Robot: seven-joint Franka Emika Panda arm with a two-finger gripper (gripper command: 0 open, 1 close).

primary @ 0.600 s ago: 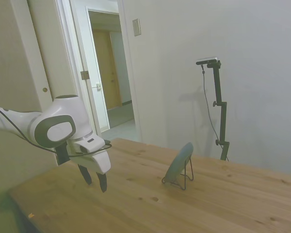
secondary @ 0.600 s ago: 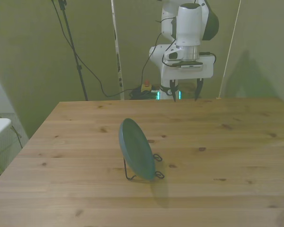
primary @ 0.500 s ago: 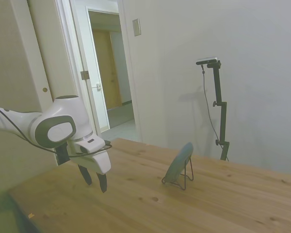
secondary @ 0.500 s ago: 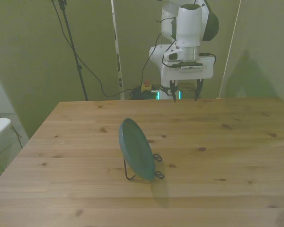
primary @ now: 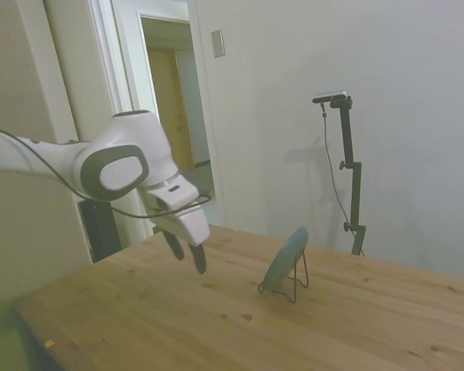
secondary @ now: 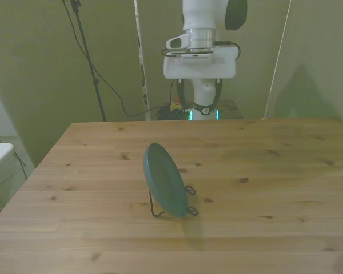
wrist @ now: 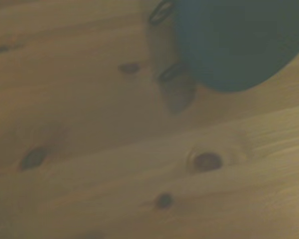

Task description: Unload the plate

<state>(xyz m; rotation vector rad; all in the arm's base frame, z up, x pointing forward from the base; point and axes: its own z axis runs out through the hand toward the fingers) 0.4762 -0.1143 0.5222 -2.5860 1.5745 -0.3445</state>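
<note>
Near the middle of the wooden table (secondary: 263, 188), a little toward the front view's left, the plate (secondary: 165, 180) stands on edge, tilted back against a thin black wire stand (secondary: 190, 201) whose looped feet rest on the boards. Its dull grey-green face fills a blurred part of the wrist view (wrist: 234, 42), with the wire loops (wrist: 162, 12) just beside it. Well apart from it, above the table's far edge, the gripper (secondary: 199, 98) hangs clear of the wood with its jaws spread and nothing between them. Beyond that far edge, black cables (secondary: 103, 80) hang along the wall.
</note>
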